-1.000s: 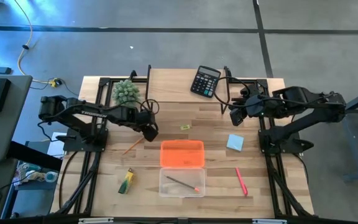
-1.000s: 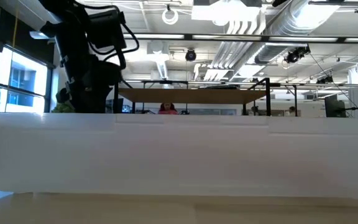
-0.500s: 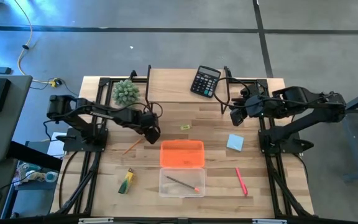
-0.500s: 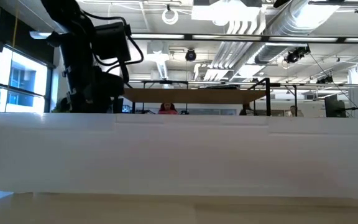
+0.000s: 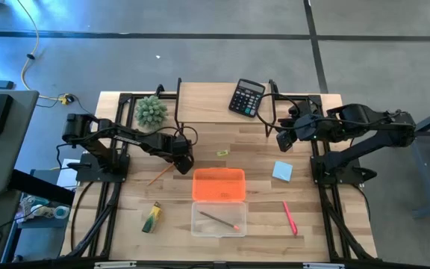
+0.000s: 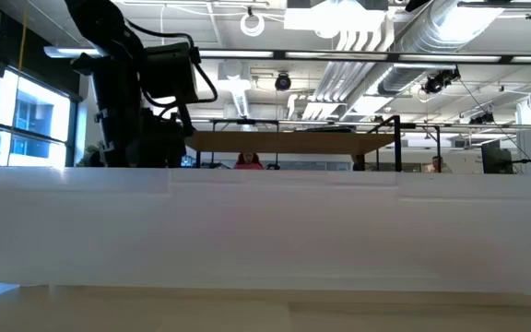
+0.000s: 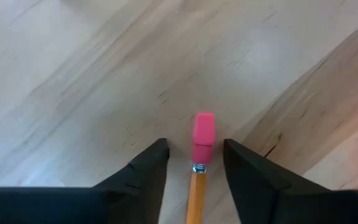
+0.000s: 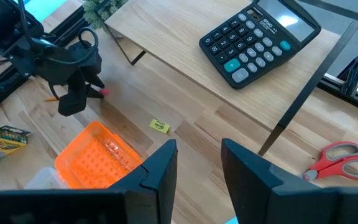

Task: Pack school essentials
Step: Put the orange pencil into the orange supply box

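My left gripper (image 5: 184,158) is open and low over the table, left of the orange case lid (image 5: 219,184). In the left wrist view its fingers (image 7: 194,146) stand on either side of a wooden pencil's pink eraser end (image 7: 203,135) without touching it. That pencil (image 5: 159,176) lies flat on the table. A second pencil (image 5: 219,219) lies in the clear box (image 5: 196,229). The note pad (image 5: 282,171), pink pen (image 5: 289,217), green-yellow marker pack (image 5: 151,217) and tiny yellow piece (image 5: 222,153) lie on the table. My right gripper (image 5: 281,140) hovers open by the far right. The scissors (image 8: 334,159) lie under it.
The black calculator (image 5: 246,97) and the spiky green plant (image 5: 150,110) sit near the far edge. In the low view the clear box's wall (image 6: 265,231) fills the picture and hides the table; my left arm (image 6: 136,92) and the wooden shelf rise above it. Bare wood lies between the lid and the note pad.
My left arm has reached a little toward the table's right and come down, bringing its gripper lower over the pencil's eraser end. The right arm and the objects have kept still.
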{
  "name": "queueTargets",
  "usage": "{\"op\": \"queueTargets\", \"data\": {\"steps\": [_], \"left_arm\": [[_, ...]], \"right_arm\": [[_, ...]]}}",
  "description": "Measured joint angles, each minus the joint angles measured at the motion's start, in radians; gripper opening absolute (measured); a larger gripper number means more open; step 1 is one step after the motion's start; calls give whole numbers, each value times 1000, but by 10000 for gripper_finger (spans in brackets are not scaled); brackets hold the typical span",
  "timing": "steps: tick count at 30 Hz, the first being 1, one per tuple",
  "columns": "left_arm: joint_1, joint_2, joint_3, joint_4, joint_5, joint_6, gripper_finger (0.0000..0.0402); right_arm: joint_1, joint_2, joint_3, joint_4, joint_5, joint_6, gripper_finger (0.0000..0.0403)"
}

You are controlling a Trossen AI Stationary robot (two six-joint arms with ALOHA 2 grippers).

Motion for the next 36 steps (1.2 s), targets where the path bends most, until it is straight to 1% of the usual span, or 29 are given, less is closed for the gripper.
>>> {"op": "queueTargets", "data": {"steps": [8,11,16,20,22,24,32,36], "left_arm": [[-45,4,-1,14,-15,20,34],[-58,3,-1,12,-24,21,11],[-71,4,1,7,-35,20,18],[-87,10,43,-34,-34,29,16],[-100,14,82,-77,-3,52,15],[-116,13,133,-99,-1,74,15],[-167,10,311,-245,-25,158,15],[-205,9,399,-250,-26,203,15]], "right_arm": [[0,0,0,0,0,-14,117],[0,0,0,0,1,-14,117],[0,0,0,0,1,-14,117],[0,0,0,0,1,-14,117],[0,0,0,0,1,-14,117],[0,0,0,0,2,-14,117],[0,0,0,1,1,-22,117],[0,0,0,1,0,-22,117]]}}
